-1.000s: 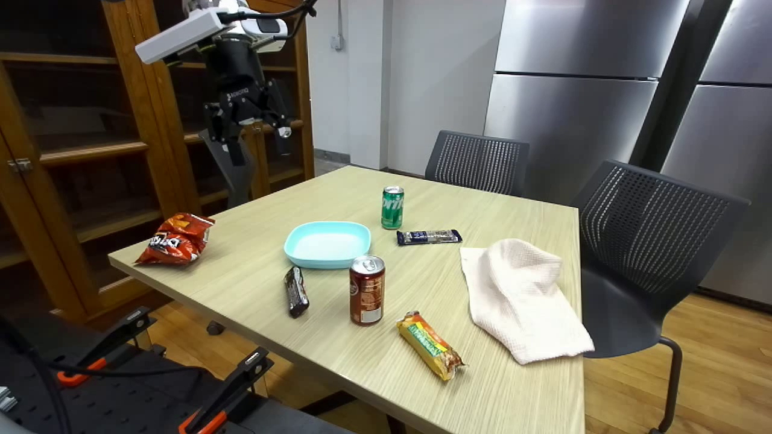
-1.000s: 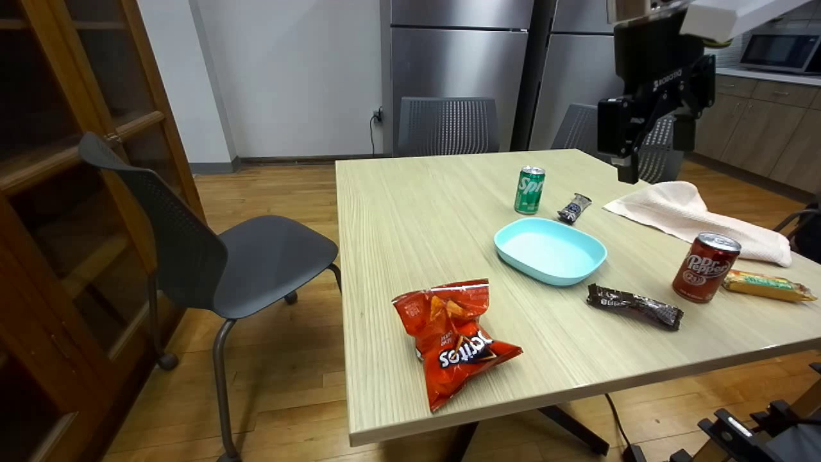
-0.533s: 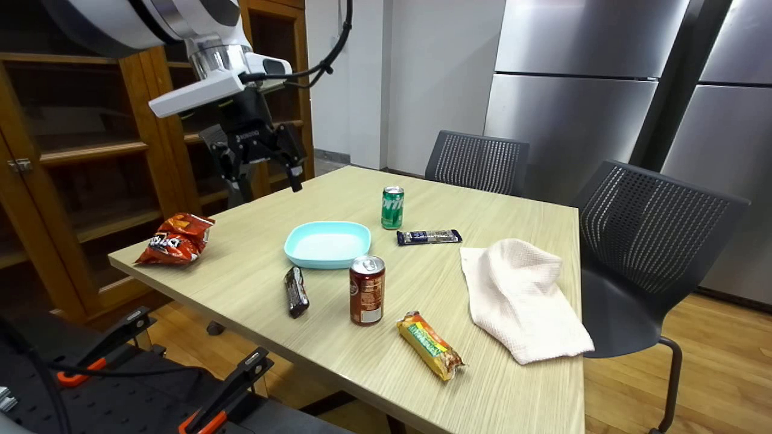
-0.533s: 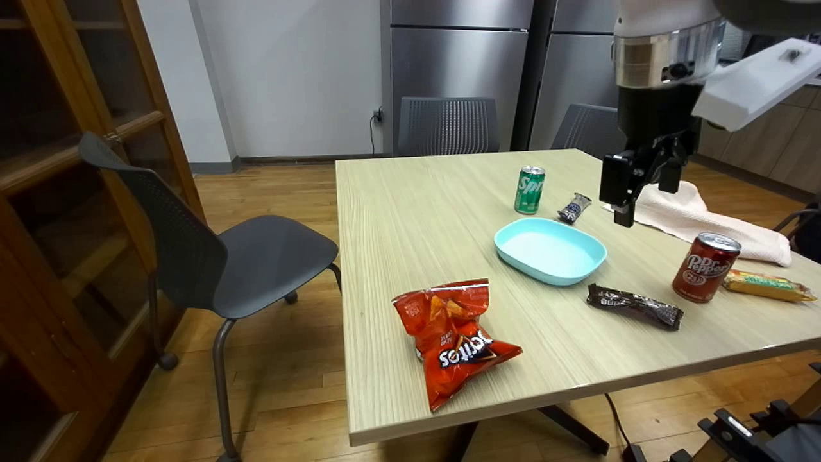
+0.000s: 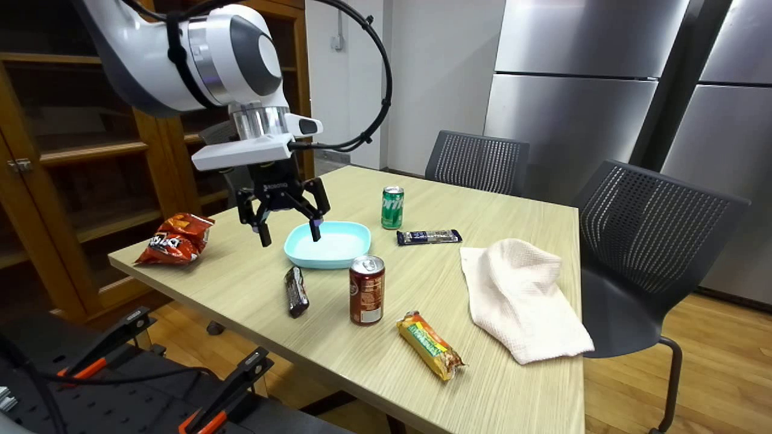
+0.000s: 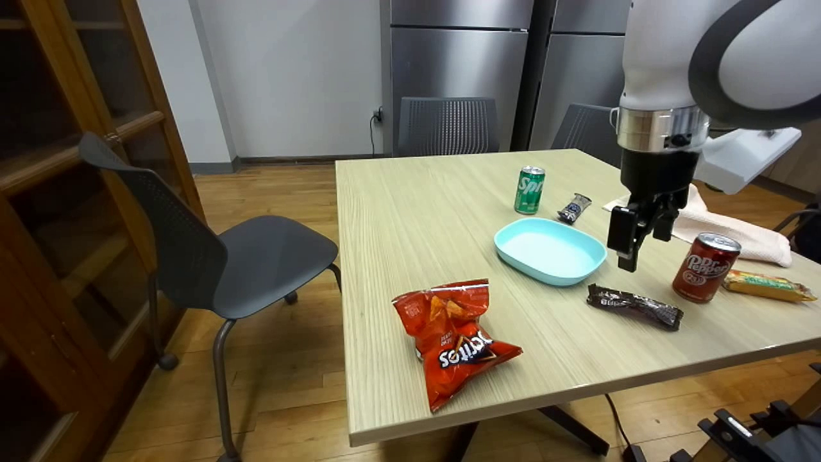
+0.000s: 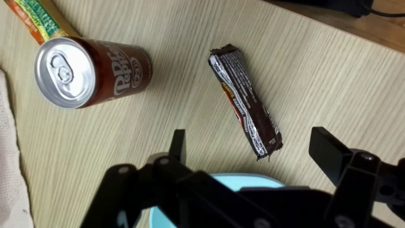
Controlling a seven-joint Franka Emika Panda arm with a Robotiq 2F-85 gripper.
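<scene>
candy bar (image 7: pixel 246 103) lies below the widely spread gripper (image 5: pixel 290 241), clear of it.

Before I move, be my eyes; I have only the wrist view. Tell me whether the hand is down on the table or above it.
Observer: Above it. In both exterior views the hand hangs over the table without touching it.
Operator: The turquoise tray runs off my picture. Say what stands past it.
Observer: A green Sprite can, upright, on the tray's far side from the candy bar.
Operator: Give me one more thing I'm missing.
Observer: A red Doritos bag lies near a corner of the table.
</scene>
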